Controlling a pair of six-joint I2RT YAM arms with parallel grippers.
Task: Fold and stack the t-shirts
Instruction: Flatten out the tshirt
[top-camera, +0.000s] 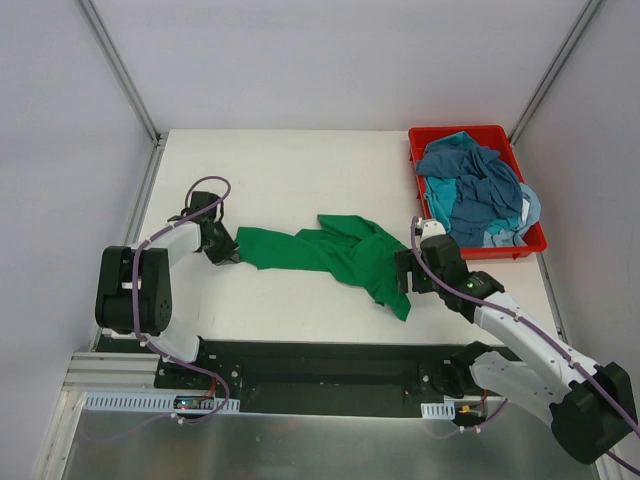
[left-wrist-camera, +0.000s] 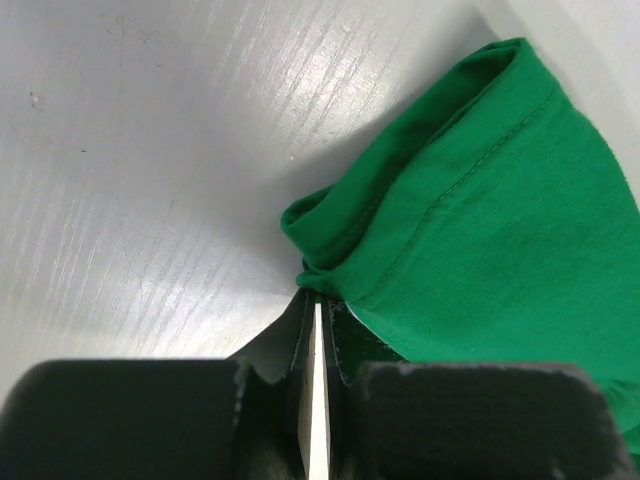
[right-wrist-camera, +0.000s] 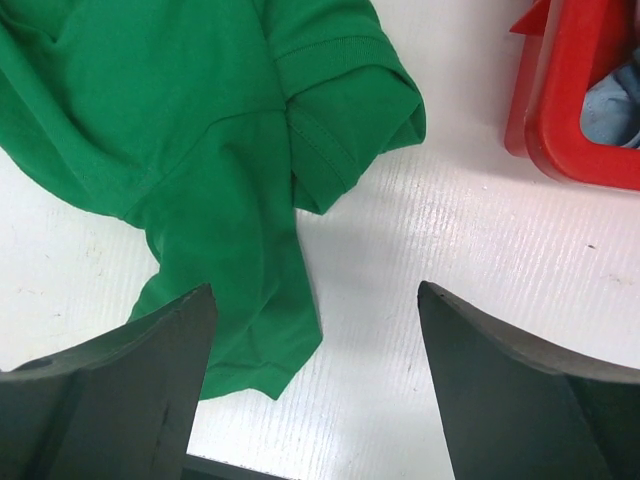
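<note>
Left pincer (left-wrist-camera: 315, 312) clamps green t-shirt (top-camera: 340, 252) hem near left edge of tabletop (top-camera: 300, 170), right pincer (right-wrist-camera: 315, 292) gapes empty: spreading step, right grasp judged next.

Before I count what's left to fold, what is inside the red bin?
A crumpled heap of blue and teal shirts fills the bin. How many there are, and what lies beneath the top layers, is hidden.
</note>
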